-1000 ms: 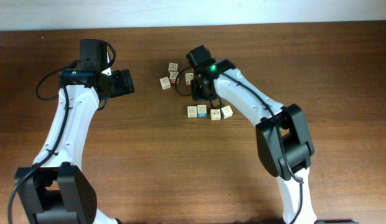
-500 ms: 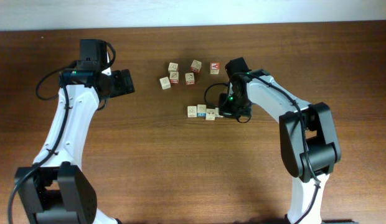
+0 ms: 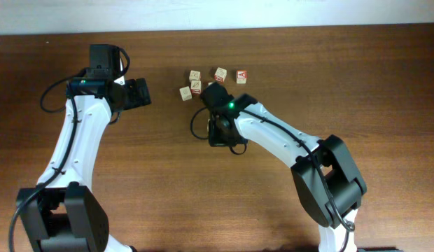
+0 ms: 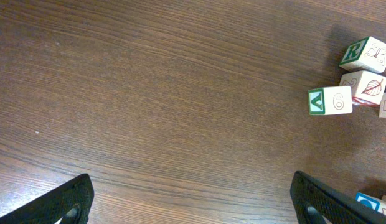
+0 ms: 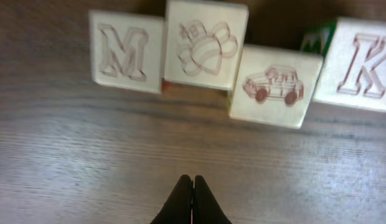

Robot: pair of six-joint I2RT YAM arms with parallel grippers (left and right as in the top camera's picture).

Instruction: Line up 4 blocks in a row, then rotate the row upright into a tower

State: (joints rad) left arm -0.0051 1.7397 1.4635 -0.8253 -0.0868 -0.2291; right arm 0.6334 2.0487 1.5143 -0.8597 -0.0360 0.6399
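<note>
The right gripper (image 5: 192,185) has its fingers pressed together with nothing between them. Just beyond the tips lies the row of four blocks: the M block (image 5: 127,52) ahead and to the left, the bee block (image 5: 206,42) straight ahead, the car block (image 5: 275,87) ahead and to the right, and the K block (image 5: 363,62) furthest right. The car block sits a little nearer the fingers and slightly askew, so the row looks only partly handled. How many blocks are already turned cannot be judged, and at least some turning probably remains. The left gripper (image 4: 193,208) stands wide open over bare table (image 4: 149,112), holding nothing, with spare cubes such as the green A cube (image 4: 330,101) beyond its right finger. In the overhead view the right arm (image 3: 273,136) covers the row. Only a green sliver shows behind the car block, and whether the closed tips touch the wood cannot be told.
</note>
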